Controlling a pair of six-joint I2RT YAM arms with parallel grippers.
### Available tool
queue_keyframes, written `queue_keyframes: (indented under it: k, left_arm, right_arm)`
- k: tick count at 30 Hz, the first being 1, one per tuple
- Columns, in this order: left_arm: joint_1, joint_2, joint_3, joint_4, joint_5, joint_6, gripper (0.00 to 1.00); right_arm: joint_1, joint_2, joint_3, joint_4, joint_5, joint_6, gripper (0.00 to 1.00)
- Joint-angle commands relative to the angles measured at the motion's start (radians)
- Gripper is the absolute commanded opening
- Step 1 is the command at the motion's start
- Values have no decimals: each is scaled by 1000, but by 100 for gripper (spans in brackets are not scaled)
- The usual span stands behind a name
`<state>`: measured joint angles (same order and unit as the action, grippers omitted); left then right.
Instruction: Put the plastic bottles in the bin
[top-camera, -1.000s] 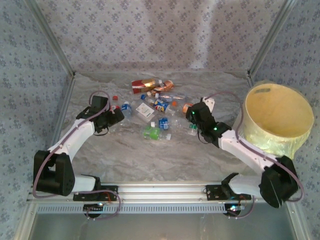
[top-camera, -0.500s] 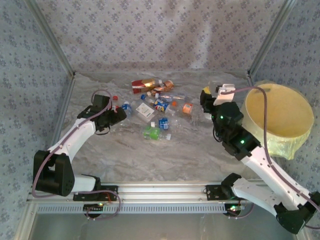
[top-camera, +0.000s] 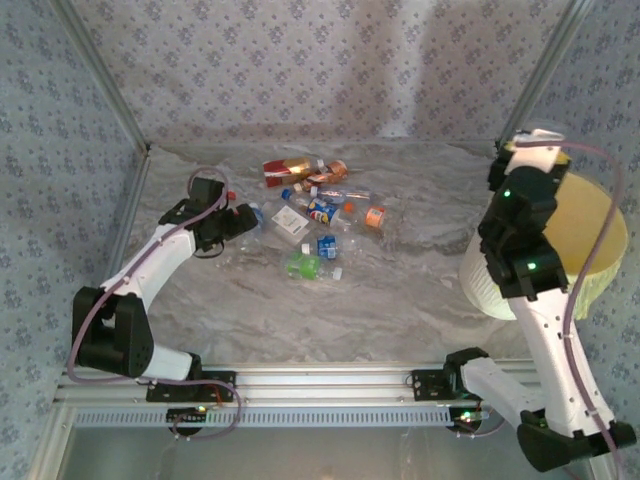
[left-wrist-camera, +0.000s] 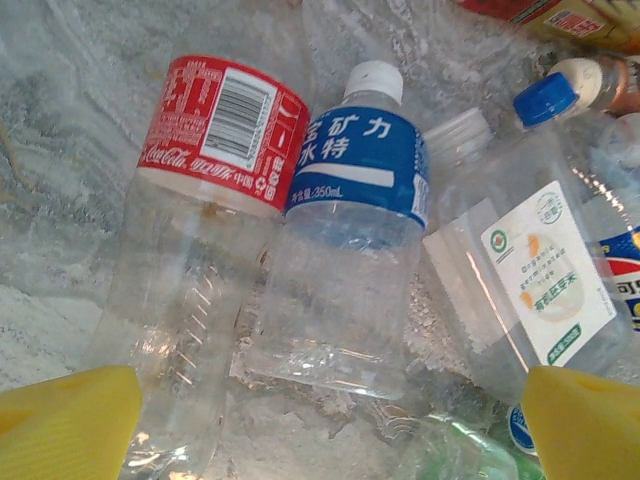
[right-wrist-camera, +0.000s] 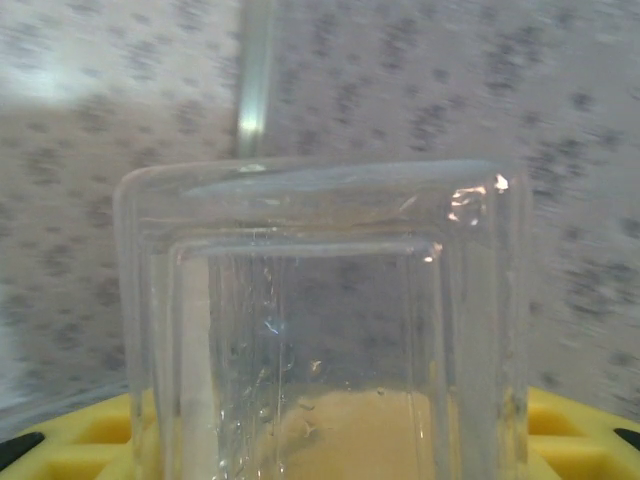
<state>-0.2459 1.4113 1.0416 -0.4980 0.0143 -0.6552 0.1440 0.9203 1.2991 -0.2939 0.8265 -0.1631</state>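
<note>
Top external view: the plastic bottles (top-camera: 312, 215) lay scattered in a loose cluster on the far middle of the table (top-camera: 400, 310), well apart from the bin (top-camera: 597, 235), which stood at the right edge. The left gripper (top-camera: 245, 218) sat low at the left fringe of the cluster. The right arm stood upright in front of the bin, its upper end over the bin's far-left rim.

Left wrist view: the left gripper (left-wrist-camera: 330, 430) was released, its yellow fingertips (left-wrist-camera: 70, 420) spread wide on either side of a red-labelled bottle (left-wrist-camera: 200, 220) and a blue-labelled bottle (left-wrist-camera: 350, 240), which lay side by side, touching. A bottle with a white label (left-wrist-camera: 535, 275) lay just to their right.

Right wrist view: the right gripper (right-wrist-camera: 325, 440) was clenched on a clear bottle (right-wrist-camera: 320, 300), seen end-on between its yellow fingers (right-wrist-camera: 575, 420) against the patterned wall.
</note>
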Motion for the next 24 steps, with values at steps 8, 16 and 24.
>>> queue_keyframes:
  k: [8,16,24]
  left_arm:
    - [-15,15,41,-30,15,17,98]
    - [-16,20,66,-48,17,19,98]
    - [-18,26,66,-55,26,12,98]
  right_arm:
    - [-360,28,-39,-264,-122,51,45]
    - [-536,82,-98,-303,-215,117,47]
    - [-558,115,-202,-280,-142,156,51]
